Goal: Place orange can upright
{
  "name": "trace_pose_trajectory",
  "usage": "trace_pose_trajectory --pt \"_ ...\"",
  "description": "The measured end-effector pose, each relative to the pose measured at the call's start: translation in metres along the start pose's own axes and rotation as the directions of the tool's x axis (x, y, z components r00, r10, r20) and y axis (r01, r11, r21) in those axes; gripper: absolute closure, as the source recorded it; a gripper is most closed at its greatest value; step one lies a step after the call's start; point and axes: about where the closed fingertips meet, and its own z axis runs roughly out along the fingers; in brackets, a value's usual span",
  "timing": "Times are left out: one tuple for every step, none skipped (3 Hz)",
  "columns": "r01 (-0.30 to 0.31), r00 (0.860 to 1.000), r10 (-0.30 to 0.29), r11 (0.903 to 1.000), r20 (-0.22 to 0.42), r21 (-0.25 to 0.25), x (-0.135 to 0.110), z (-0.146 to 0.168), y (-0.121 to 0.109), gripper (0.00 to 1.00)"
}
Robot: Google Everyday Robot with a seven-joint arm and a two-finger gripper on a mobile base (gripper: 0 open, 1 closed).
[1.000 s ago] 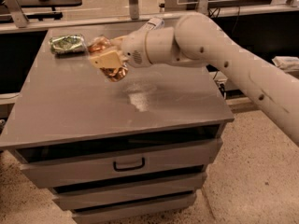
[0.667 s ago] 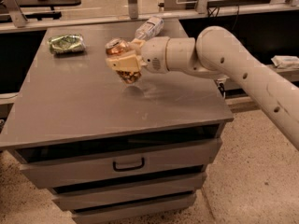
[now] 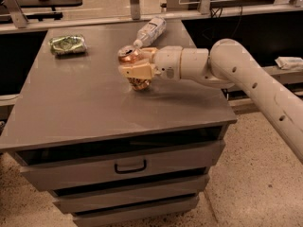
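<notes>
The orange can [image 3: 133, 82] stands nearly upright on the grey cabinet top [image 3: 85, 112], near the middle, its silver top rim facing up. My gripper [image 3: 136, 66] reaches in from the right and is opening to release the can, with cream fingers [image 3: 137, 72] still around its upper body. The can's base touches or almost touches the surface. The white arm [image 3: 246, 79] extends from the right edge of the view.
A green-and-white dented can [image 3: 68, 44] lies at the back left of the top. A clear plastic bottle [image 3: 149, 31] with a white cap lies at the back, just behind my gripper. Drawers [image 3: 128, 167] face the front. The floor lies to the right.
My gripper has carried the orange can to the right and down, and turned it from tilted to nearly upright on the cabinet top.
</notes>
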Motion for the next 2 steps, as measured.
trace_pose_trajectory --pt "-0.003 1.000 0.004 0.9996 0.010 -0.030 0.0083 -0.0016 0.0011 0.62" --pt "-0.008 1.000 0.008 0.9993 0.013 -0.038 0.0105 -0.0029 0.0018 0.38"
